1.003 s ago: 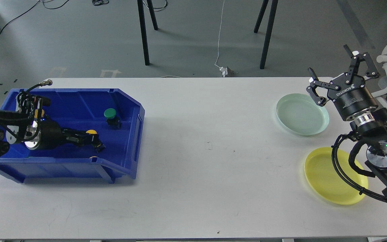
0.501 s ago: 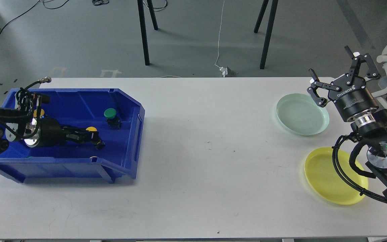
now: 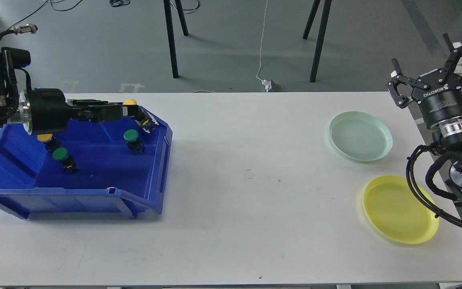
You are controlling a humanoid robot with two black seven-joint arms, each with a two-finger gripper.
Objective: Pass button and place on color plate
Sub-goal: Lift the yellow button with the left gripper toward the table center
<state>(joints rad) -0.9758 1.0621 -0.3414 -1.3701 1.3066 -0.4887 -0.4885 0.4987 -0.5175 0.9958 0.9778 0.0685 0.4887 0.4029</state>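
Yellow button (image 3: pixel 131 103): pinched in my left gripper (image 3: pixel 134 112), above the blue bin's (image 3: pixel 74 196) 12 o'clock wall.
Right gripper (image 3: pixel 431 60): fingers spread, holding nothing, at 2 o'clock of the mint plate (image 3: pixel 360 136).

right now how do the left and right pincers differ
The left pincer is shut on a yellow button, lying level above the blue bin. The right pincer is open and empty, pointing up, beyond the green plate. Both are black and two-fingered.
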